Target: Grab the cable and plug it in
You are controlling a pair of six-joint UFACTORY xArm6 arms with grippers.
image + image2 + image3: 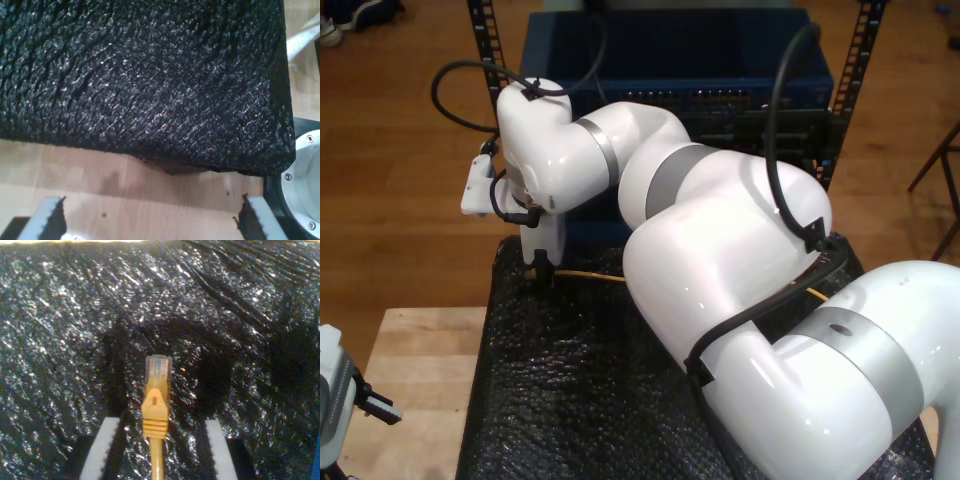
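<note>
Looming nearest in the exterior view, a big white arm point(740, 260) reaching over black bubble wrap point(580, 400) toward a blue rack point(700, 70). Hanging between the pads point(100, 450) of my second claw point(158, 452), the yellow-orange cable point(156, 410), clear plug lying just over the wrap; jaws standing apart beside it, touching unclear. Hovering over the wooden tabletop point(125, 195), my first claw point(150, 220), spread wide, gripping nothing, just beside the wrap's edge.
</note>
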